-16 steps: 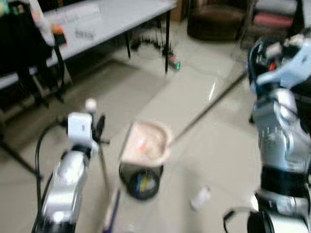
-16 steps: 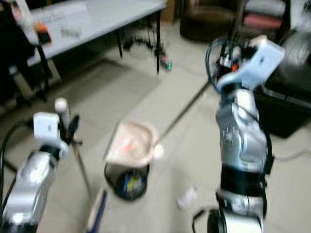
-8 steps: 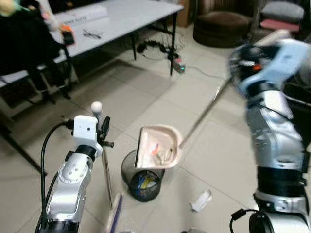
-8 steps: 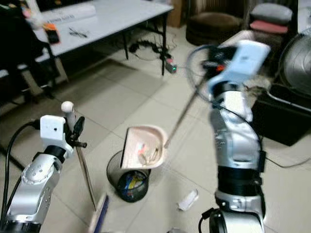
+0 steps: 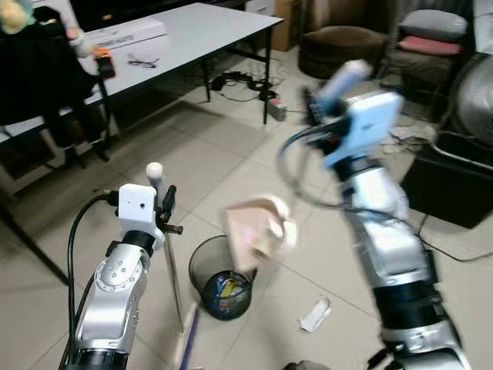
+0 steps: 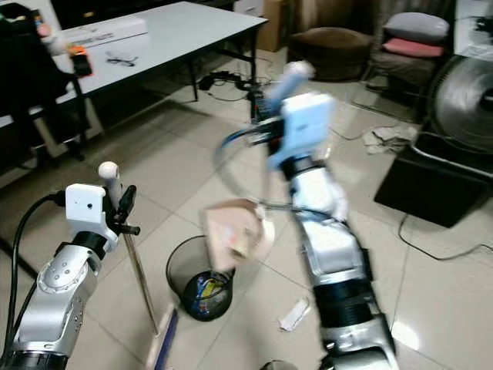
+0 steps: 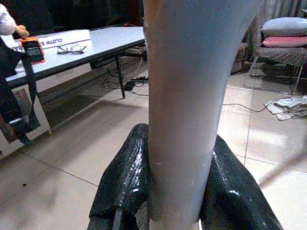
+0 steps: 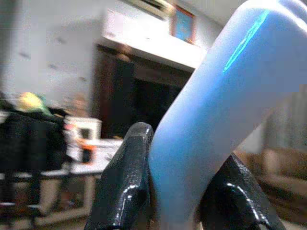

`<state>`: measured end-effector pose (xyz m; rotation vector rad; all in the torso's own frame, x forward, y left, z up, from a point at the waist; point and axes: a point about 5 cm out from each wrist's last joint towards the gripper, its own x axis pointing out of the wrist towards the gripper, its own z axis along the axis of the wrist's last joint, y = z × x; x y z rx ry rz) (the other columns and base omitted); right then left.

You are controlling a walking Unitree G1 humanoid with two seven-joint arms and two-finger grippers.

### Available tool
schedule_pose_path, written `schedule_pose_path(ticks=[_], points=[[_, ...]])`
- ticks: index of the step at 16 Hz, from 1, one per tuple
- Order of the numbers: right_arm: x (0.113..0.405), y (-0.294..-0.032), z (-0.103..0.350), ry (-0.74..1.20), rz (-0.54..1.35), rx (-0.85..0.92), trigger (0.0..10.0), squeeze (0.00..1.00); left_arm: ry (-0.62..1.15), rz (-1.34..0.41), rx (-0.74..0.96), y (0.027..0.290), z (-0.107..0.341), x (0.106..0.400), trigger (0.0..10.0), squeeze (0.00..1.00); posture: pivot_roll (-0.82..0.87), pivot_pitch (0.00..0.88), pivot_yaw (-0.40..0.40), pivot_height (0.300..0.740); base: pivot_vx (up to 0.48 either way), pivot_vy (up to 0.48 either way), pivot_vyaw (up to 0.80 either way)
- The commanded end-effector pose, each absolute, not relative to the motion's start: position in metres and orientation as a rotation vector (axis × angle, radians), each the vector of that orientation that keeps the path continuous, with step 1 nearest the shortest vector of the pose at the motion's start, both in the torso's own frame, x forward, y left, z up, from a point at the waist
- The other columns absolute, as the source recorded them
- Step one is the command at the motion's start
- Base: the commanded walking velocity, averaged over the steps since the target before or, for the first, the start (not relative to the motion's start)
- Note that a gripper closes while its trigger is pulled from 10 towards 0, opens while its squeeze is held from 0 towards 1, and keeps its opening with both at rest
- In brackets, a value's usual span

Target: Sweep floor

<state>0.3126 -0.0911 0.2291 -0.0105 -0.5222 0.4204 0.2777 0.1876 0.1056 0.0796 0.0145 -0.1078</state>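
Dustpan point(image 5: 258, 227) tipped above wastebasket point(image 5: 222, 275), frame centre; right gripper point(image 8: 180, 182) clenched on dustpan handle point(image 8: 220, 96), left gripper point(image 7: 180, 187) grasping broom handle point(image 7: 189, 96).

The right arm point(image 5: 370, 200) is smeared by motion, and the pink dustpan point(image 5: 258, 227) beside it is a blurred patch whose contents cannot be told. The right tool point(image 8: 172, 191) sits so near its wrist camera that the pale handle point(image 8: 216, 105) between its 2 fingers runs off the picture's edge, and the room behind is soft and dim. The left tool point(image 7: 180, 187) is cropped the same way, the broom handle point(image 7: 187, 96) cut off above and below. The broom head point(image 5: 185, 347) runs off the bottom edge. What lies in the wastebasket point(image 5: 219, 277) is too small to name, as is the crumpled white scrap point(image 5: 314, 314) on the floor. The bench point(image 5: 192, 31) is cut off at the left.
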Motion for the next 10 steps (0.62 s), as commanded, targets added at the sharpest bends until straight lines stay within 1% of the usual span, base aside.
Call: schedule_pose_path(ticks=[1, 3, 5, 10], points=[[0.304, -0.08, 0.241, -0.636, 0.486, -0.027, 10.0, 0.0, 0.004, -0.102, 0.09, 0.189, 0.108, 0.278, 10.0, 0.0, -0.06, 0.005, 0.028, 0.74, 0.0, 0.0, 0.0], [0.294, -0.063, 0.24, -0.678, 0.577, -0.039, 10.0, 0.0, -0.003, -0.102, 0.098, 0.189, 0.109, 0.278, 10.0, 0.0, -0.05, 0.013, 0.027, 0.74, 0.0, 0.0, 0.0], [0.285, -0.05, 0.234, -0.709, 0.672, -0.128, 10.0, 0.0, -0.001, -0.107, 0.094, 0.188, 0.11, 0.278, 10.0, 0.0, -0.05, 0.015, 0.03, 0.74, 0.0, 0.0, 0.0], [0.272, -0.034, 0.223, -0.756, 0.816, -0.302, 10.0, 0.0, 0.009, -0.126, 0.089, 0.186, 0.109, 0.279, 10.0, 0.0, -0.05, 0.018, 0.035, 0.74, 0.0, 0.0, 0.0]])
